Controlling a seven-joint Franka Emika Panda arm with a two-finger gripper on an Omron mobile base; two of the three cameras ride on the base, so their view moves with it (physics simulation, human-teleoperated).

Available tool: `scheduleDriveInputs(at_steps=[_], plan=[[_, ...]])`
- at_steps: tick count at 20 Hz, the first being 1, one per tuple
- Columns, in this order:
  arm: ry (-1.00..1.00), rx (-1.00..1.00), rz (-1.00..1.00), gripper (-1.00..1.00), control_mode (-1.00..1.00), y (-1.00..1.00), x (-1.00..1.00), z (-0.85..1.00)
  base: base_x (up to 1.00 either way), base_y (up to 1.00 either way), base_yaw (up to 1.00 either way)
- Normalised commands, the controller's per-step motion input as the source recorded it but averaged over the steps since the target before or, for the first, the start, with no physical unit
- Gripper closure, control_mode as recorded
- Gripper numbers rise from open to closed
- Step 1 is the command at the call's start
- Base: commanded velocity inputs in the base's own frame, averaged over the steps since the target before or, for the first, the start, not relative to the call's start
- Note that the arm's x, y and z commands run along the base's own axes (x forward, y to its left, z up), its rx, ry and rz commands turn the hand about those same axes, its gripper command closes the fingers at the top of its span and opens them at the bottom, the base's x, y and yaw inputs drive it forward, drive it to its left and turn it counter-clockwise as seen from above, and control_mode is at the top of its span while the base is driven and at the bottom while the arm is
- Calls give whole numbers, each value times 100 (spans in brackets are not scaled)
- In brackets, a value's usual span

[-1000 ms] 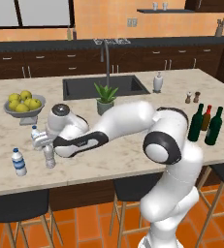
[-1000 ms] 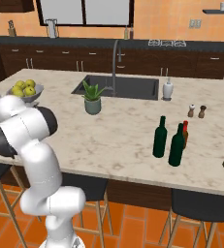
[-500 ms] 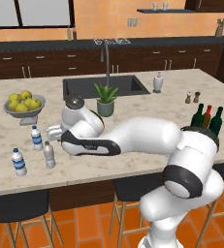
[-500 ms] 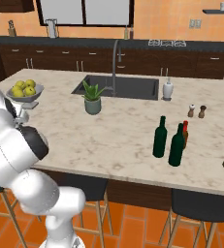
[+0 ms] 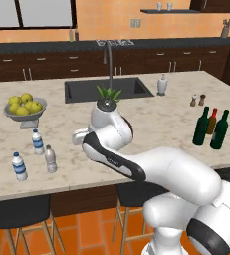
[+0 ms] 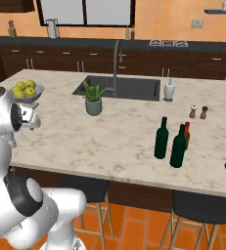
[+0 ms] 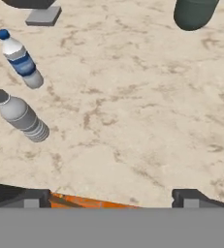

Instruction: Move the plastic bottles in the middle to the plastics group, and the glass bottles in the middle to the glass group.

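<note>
Left base view: greyish plastic bottle [image 5: 50, 159] upright.

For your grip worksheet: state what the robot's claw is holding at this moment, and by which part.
Nothing is held. In the hand view the claw stands open over bare counter, with the greyish plastic bottle standing apart from it beside a blue-labelled bottle.

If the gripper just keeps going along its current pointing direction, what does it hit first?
Most likely bare countertop: the hand view looks down at marble ahead of the open gripper. The grey plastic bottle and blue-labelled bottle stand off to one side. Depth is unclear.
</note>
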Motion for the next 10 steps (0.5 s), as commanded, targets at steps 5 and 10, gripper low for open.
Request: scheduleDriveInputs(at_steps=[5,10], plan=[[0,-1,0,-100,-100,-86,-56,10,0,0,0],[0,-1,0,-100,-100,-82,-66,3,0,0,0]])
